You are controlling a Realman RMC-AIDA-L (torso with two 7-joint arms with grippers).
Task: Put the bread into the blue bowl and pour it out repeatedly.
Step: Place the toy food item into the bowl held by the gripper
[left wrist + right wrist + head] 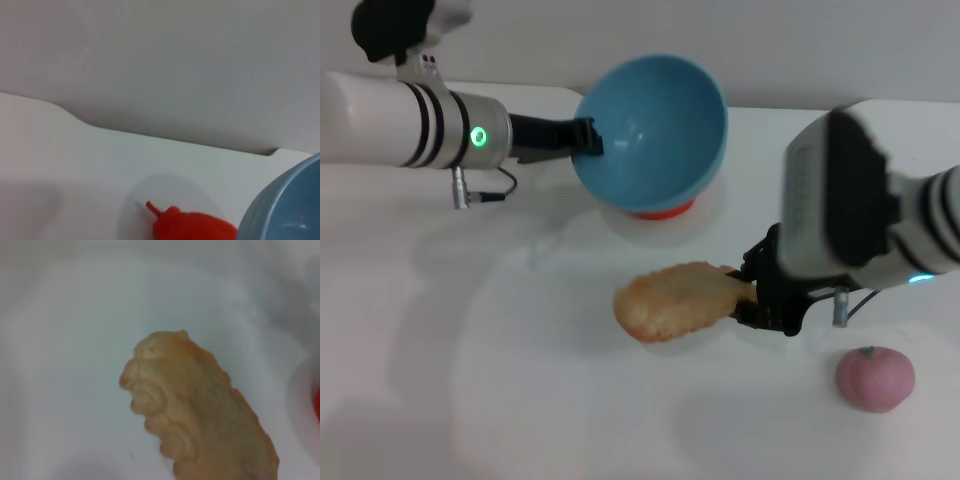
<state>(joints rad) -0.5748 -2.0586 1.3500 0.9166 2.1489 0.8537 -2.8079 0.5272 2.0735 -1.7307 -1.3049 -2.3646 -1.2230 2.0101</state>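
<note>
Head view: I'm gripping the bread [672, 300] by its near end in my right gripper [748, 295], fingers clamped on it, loaf lying low over the white table [470, 400]. My left gripper [588, 137] is pinching the blue bowl [655, 125] by its rim — tilted, empty, over a red object [660, 211]. Loading's not done yet. Open room btwn loaf & bowl; pink ball [875, 378] is sitting well apart.
</note>
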